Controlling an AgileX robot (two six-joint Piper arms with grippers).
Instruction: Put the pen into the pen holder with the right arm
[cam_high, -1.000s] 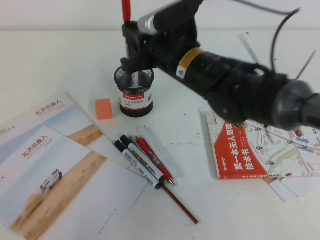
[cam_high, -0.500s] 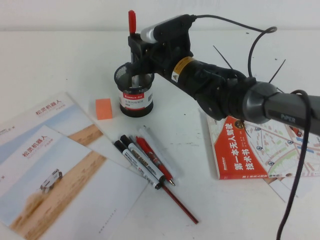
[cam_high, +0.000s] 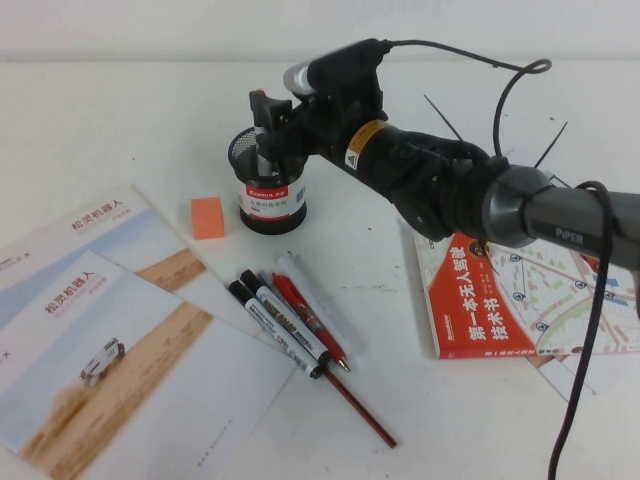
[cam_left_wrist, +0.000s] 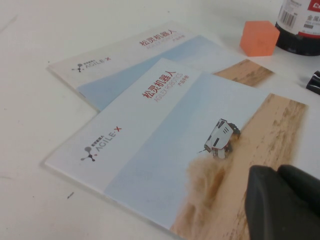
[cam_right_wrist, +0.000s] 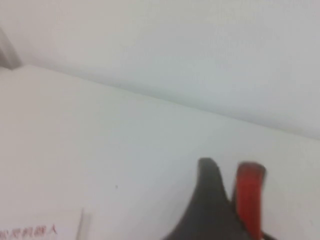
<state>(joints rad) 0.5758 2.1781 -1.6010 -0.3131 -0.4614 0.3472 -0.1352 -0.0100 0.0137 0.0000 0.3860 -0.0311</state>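
Pen (cam_high: 262, 135) upright inside pen holder (cam_high: 272, 186), right gripper (cam_high: 270, 128) opening to release it; left gripper (cam_left_wrist: 282, 202) over brochure (cam_left_wrist: 170, 150), finger state unclear.

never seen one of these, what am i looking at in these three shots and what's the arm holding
It is a two-armed robot working at a white table. The raised view looks down from the robot's own side; the other two come from cameras on each wrist. The right gripper is letting go of the pen, upright, red cap up, its lower end inside the pen holder. The left gripper shows only as a black edge above two brochures. Also on the table: an orange block, a cluster of pens and a map book.
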